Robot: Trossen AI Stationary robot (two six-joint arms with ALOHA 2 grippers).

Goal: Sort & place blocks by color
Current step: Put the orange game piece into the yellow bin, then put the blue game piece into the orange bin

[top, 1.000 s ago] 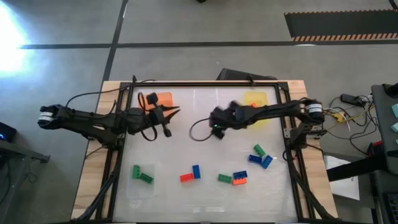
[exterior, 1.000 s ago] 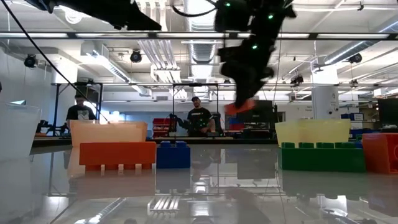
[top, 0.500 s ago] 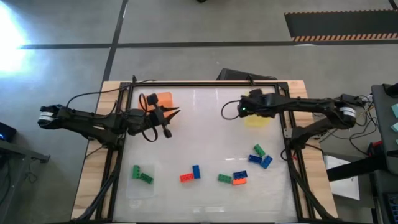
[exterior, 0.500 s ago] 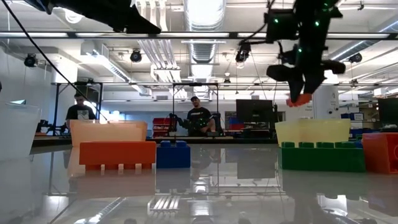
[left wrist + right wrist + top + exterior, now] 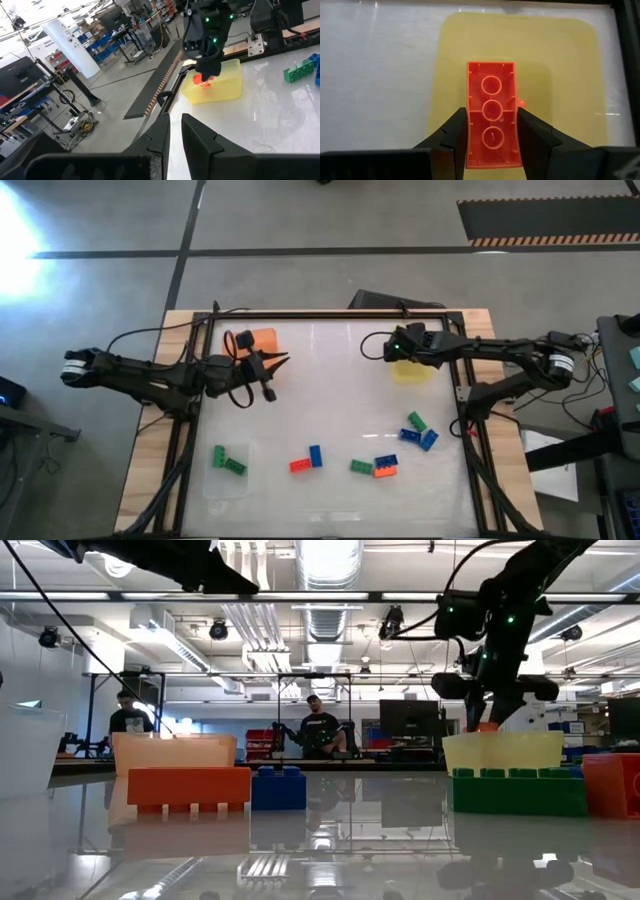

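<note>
— Where do we have the red-orange brick (image 5: 492,116)?
— Pinched between our right gripper (image 5: 492,131) fingers, hollow underside toward the wrist camera, directly above the yellow tray (image 5: 412,368) near the tabletop's far right corner. In the low view it hangs just over the tray's rim.

— And our left gripper (image 5: 268,376)?
— It carries nothing, fingers nearly together, beside the orange tray (image 5: 262,338) near the far left corner.

— The other blocks?
— Along the near edge of the tabletop (image 5: 330,395): two green bricks (image 5: 229,460) on a clear tray at the near left, a red-orange and blue pair (image 5: 306,460) at the middle, then a green, blue and red-orange cluster (image 5: 376,467). Toward the right edge sit a green brick (image 5: 416,421) and two blue ones (image 5: 421,438).
</note>
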